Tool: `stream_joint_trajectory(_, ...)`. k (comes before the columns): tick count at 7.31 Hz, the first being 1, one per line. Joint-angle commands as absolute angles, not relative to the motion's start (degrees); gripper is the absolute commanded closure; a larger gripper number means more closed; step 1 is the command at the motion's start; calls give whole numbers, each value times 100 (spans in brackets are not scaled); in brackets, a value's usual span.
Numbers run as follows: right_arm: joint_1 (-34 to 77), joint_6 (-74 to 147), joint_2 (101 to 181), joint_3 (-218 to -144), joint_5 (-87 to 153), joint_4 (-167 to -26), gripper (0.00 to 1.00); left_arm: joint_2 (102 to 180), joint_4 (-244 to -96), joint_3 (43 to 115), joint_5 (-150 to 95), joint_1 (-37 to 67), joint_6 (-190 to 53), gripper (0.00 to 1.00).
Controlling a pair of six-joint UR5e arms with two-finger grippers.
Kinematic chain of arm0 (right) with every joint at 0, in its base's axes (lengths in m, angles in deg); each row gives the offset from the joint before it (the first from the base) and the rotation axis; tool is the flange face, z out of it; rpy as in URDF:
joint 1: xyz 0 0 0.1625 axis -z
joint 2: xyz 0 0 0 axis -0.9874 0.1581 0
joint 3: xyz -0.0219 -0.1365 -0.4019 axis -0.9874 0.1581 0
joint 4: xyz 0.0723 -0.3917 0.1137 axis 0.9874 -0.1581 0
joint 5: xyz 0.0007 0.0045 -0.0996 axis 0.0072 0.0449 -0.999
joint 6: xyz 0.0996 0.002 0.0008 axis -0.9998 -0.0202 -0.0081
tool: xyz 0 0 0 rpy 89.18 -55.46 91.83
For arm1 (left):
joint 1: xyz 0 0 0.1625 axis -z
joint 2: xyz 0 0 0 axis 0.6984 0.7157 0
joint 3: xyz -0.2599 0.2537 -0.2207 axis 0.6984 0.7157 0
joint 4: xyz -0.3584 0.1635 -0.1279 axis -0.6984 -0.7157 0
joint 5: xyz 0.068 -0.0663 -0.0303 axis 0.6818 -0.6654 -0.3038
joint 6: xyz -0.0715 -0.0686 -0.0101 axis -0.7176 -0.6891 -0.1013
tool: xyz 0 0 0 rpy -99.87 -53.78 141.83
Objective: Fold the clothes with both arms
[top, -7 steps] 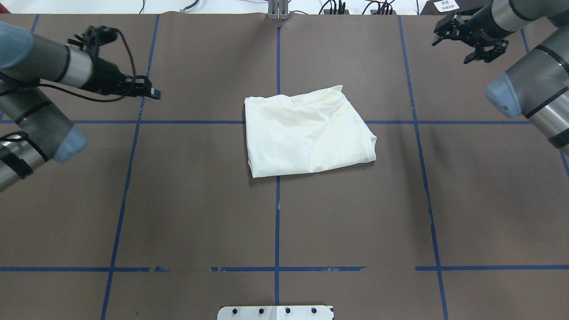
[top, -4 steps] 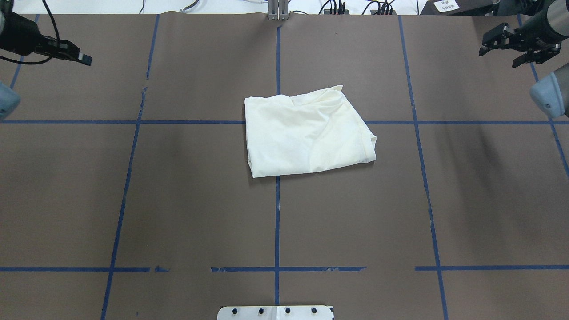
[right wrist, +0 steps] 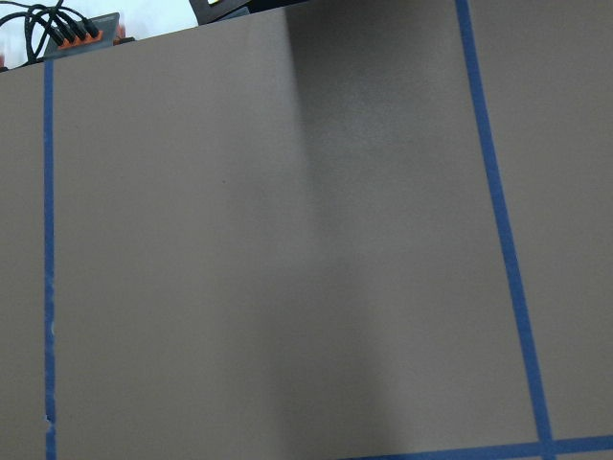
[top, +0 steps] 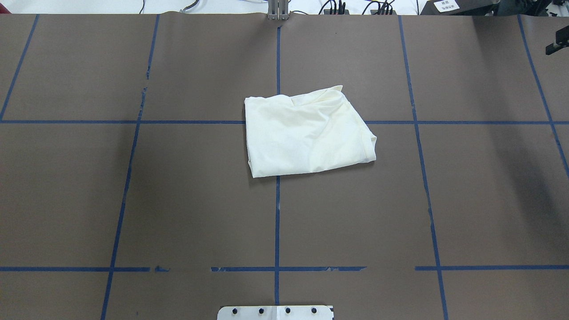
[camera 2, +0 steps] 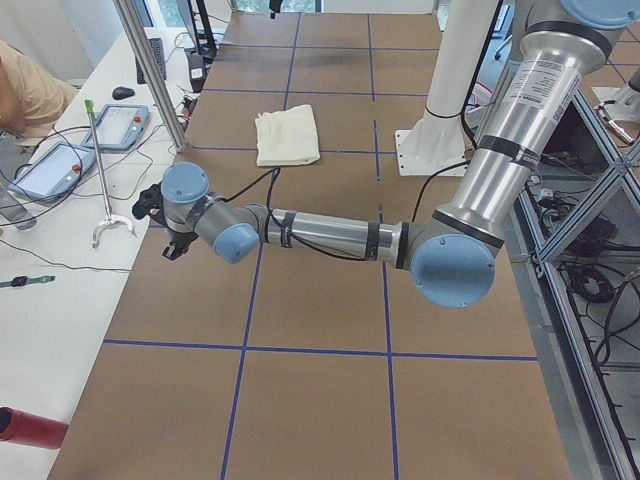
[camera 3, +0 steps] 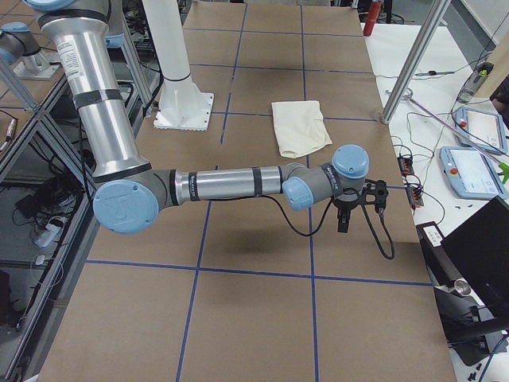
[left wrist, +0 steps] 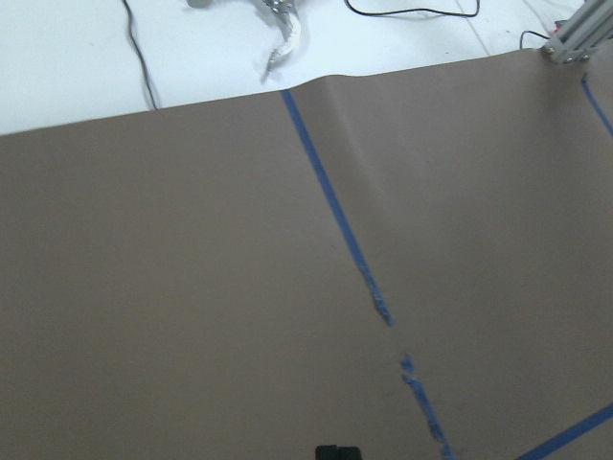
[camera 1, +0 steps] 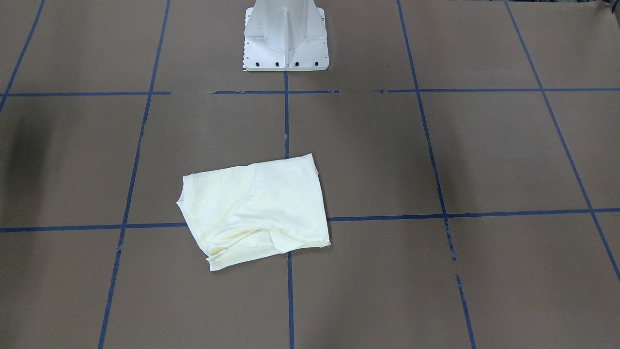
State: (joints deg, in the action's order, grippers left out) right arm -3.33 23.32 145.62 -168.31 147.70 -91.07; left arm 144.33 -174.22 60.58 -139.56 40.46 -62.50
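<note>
Spanning the scene, the bench (top: 178,200) is carrying the folded shirt (top: 306,133) at its centre, over a tape (top: 277,222) crossing. The left arm (camera 2: 330,235) and right arm (camera 3: 231,185) are hanging by opposite ends, well apart from it, likely leaving the fold undisturbed. The shirt is lying plain side up, its long axis running across the bench, slightly skewed. The left end effector (camera 2: 168,232) is closed and the right end effector (camera 3: 359,216) is gaping.
</note>
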Motion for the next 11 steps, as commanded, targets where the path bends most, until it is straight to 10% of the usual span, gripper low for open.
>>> stream_joint_trajectory(1, -470, 3238, 14633, -16899, 14808, -9704, 0, 14475, -15640, 6436, -13776, 4481, -5475, 100)
stream_joint_trajectory(3, -505, 4064, 14703, -17475, 14695, -11103, 0, 14379, -13720, 7403, -13785, 4482, -5474, 0)
stream_joint_trajectory(11, -356, 4561, 15187, -18244, 14351, -11878, 0, 11947, -16151, 8099, -15192, 4535, -5501, 0)
